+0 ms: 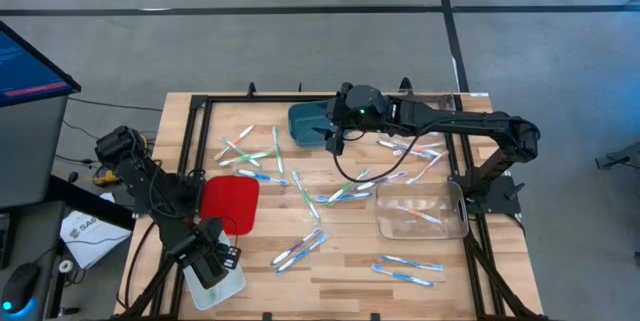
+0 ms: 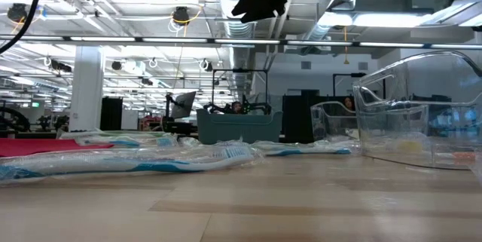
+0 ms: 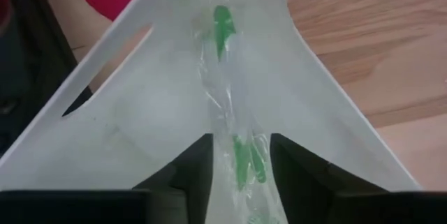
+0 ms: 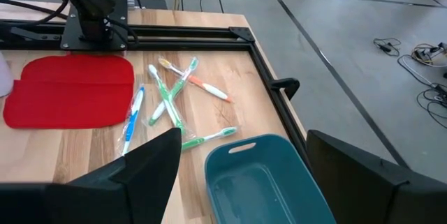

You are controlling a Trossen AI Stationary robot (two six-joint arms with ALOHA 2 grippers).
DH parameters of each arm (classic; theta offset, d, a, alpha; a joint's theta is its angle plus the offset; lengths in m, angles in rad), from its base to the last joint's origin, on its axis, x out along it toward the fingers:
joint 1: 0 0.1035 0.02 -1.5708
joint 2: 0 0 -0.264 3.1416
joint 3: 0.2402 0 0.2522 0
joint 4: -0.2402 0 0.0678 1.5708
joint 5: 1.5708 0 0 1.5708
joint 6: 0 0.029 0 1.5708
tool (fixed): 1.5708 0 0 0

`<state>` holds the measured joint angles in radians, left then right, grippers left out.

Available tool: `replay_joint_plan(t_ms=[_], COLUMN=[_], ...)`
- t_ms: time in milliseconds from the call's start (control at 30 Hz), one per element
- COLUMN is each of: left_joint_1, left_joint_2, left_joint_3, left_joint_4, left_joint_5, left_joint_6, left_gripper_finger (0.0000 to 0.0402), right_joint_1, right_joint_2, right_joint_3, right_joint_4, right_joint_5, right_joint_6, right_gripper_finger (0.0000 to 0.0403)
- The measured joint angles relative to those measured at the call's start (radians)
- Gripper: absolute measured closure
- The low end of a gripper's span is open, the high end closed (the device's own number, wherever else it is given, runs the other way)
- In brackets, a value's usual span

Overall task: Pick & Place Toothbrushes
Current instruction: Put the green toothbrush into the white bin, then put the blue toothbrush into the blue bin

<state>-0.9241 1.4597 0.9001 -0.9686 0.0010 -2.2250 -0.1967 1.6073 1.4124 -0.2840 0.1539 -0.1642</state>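
Several wrapped toothbrushes (image 1: 340,193) lie scattered on the wooden table, more at the far left (image 4: 171,95). My left gripper (image 1: 213,266) points down into a whitish tray (image 3: 140,112) at the table's near left corner. It is open, with a green toothbrush in a clear wrapper (image 3: 234,112) lying on the tray floor between its fingers. My right gripper (image 4: 242,140) hangs open and empty above the teal bin (image 4: 265,182) at the far middle. My left gripper (image 3: 241,140) comes from above with one finger (image 3: 188,175) on each side of the wrapped green toothbrush's one end (image 3: 244,168). The toothbrush lies flat in the tray. Whether the fingers touch the wrapper, I cannot tell.
A red tray (image 1: 230,201) lies beside the whitish tray. A clear bin (image 1: 420,211) with a toothbrush or two inside stands at the right. A black frame (image 1: 200,111) runs along the table's edges. A black cable (image 1: 345,166) droops from my right arm.
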Motion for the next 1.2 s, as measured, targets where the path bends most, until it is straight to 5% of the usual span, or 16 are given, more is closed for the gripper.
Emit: replay_joint_plan(t_ms=[333,733,833,967,1200], left_joint_1=[-0.001,-0.004,-0.004,-0.004,0.022], left_joint_2=[-0.078,-0.260,-0.296,-0.328,-0.338], left_joint_3=[0.001,0.001,0.001,0.001,0.001], left_joint_4=[0.000,0.001,0.001,0.001,0.001], left_joint_5=[-0.012,-0.475,-0.613,-0.768,-0.884], left_joint_6=[-0.004,0.147,0.220,0.320,0.485], left_gripper_finger=[0.0231,0.0283,0.0293,0.0298,0.0298], right_joint_1=[0.000,0.013,0.021,0.014,-0.061], right_joint_2=[0.000,0.000,0.000,-0.022,-0.133], right_joint_3=[0.000,0.000,0.000,0.000,-0.130], right_joint_4=[0.000,0.000,-0.003,-0.067,-0.027], right_joint_5=[0.000,-0.008,-0.113,-0.380,-0.728], right_joint_6=[0.000,-0.008,-0.053,-0.124,-0.121], right_gripper_finger=[0.0101,0.0101,0.0101,0.0101,0.0101])
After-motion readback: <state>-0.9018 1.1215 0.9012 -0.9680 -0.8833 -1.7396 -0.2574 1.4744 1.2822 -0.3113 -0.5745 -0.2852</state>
